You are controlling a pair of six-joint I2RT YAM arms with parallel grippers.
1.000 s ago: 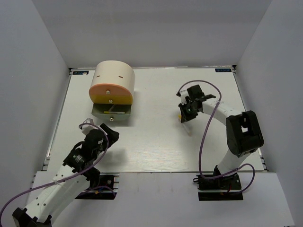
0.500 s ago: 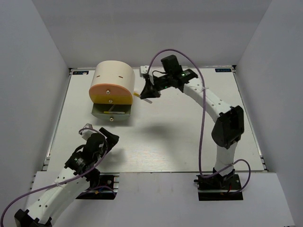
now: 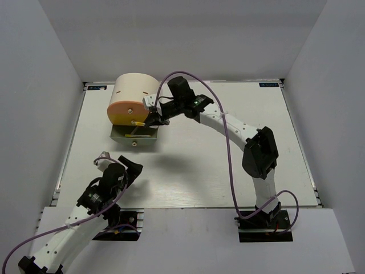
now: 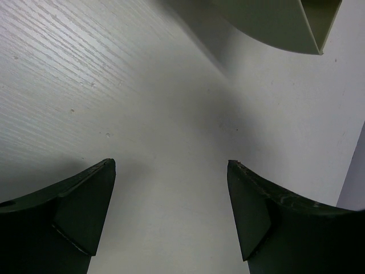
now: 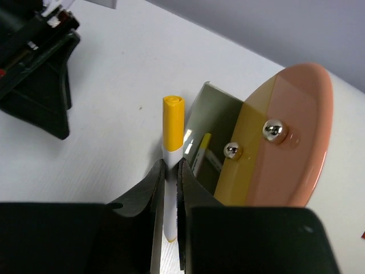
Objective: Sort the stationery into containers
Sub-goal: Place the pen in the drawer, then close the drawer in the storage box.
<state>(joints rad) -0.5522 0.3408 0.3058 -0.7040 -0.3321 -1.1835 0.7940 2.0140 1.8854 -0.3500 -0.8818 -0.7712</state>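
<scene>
White woodgrain table (image 3: 199,171) between grey walls (image 3: 171,40); right tool (image 5: 170,166) pinches yellow-capped marker (image 5: 173,123), left tool (image 4: 171,165) spread.

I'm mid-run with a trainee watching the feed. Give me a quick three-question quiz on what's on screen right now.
1. True or false: the left gripper is shut on a pencil.
2. What is the right gripper holding? A: a pink eraser. B: a yellow-capped marker. C: a drawer knob.
3. Fill in the gap: the lowest drawer of the organiser stands ___.

Key:
1. False. Its jaws are wide apart with nothing between them.
2. B. The marker is pinched between the fingers, cap pointing away from the wrist.
3. Open. It is pulled out below the yellow and orange drawer fronts.
</scene>
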